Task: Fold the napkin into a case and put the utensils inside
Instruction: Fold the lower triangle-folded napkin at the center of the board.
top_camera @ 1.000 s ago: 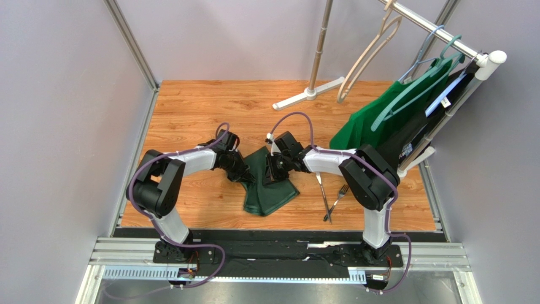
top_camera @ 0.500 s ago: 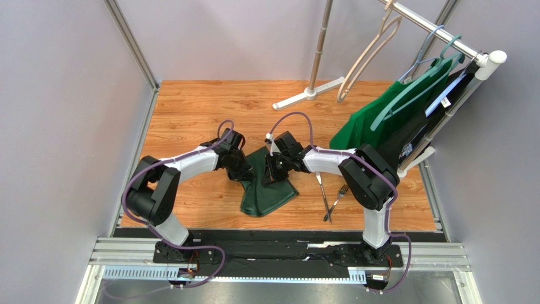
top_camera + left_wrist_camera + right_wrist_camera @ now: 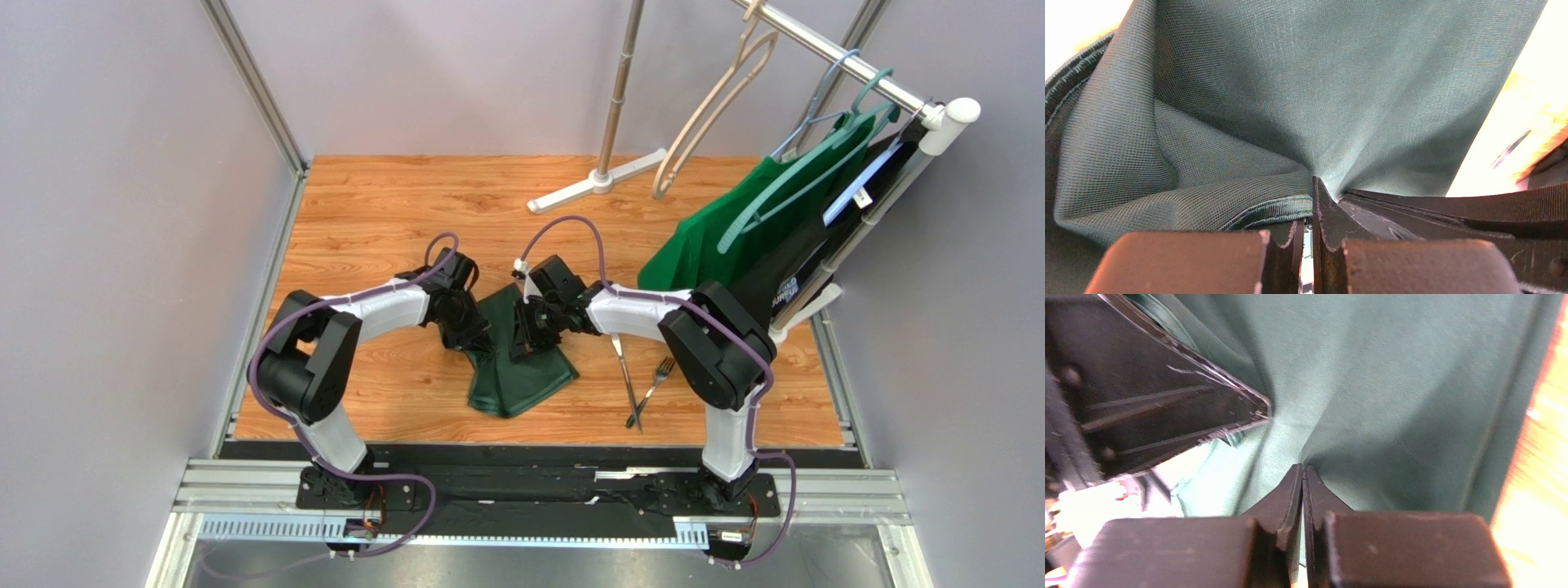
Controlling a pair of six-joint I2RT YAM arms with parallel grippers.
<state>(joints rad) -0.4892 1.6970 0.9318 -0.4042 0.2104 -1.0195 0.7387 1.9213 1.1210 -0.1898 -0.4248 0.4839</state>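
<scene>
Top external view shows the napkin [image 3: 521, 377] lying rumpled and partly folded on the wooden surface [image 3: 368, 221] between the two arms. The utensils [image 3: 639, 374] lie just to its right, apart from the cloth and outside any fold. The left tool [image 3: 476, 338] meets the cloth's left edge and the right tool [image 3: 525, 336] its upper middle, the two close together.

From above, the wrist bodies hide the fingertips. The wrist views supply that. In the left wrist view the jaws are pinched almost together, with a stitched hem bunched at their tips and creases fanning out from them. In the right wrist view the jaws are closed to a slit and the cloth is drawn to a point between them, so each tool appears to have a thin pinch of napkin. Neither wrist view shows the cloth's whole outline.

The fabric looks light, limp and matte. It will likely drape and sag rather than keep a crease, and a shallow pinch may slip or catch two layers. The hemmed edge or a corner seems the surest hold. The utensils look stiff, slim and smooth, and lie low on the surface.
</scene>
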